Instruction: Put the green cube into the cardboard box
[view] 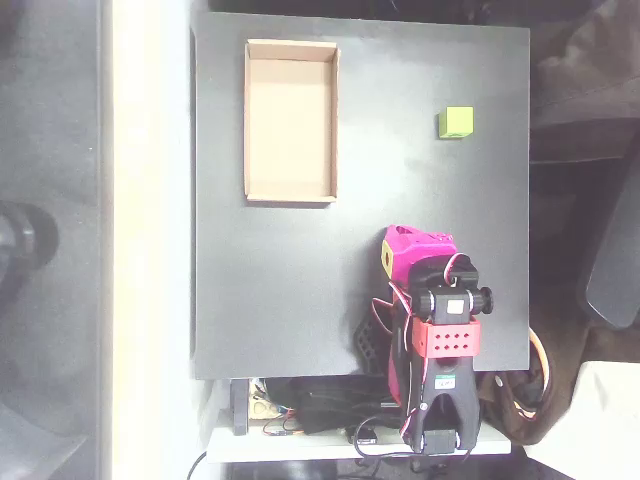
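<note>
cube (456, 122) sits alone on mat (400, 200), well apart from box (291, 121); claw (392, 256) folded near base, grip state unclear, nothing picked yet.

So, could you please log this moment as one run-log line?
green cube: on table, right of box | cardboard box: holds nothing | gripper: near arm base, apart from cube | phase: not grasped

Count from the overhead view — one green cube (456, 122), lime, single piece. One cardboard box (291, 121), a shallow tan tray, nothing counted inside it. One black table board (300, 290) carrying both. One robot arm (430, 330), magenta with a red block at the wrist — one gripper (388, 258) on it. Loose wires (300, 420) at the arm's base, number cannot be told.
</note>
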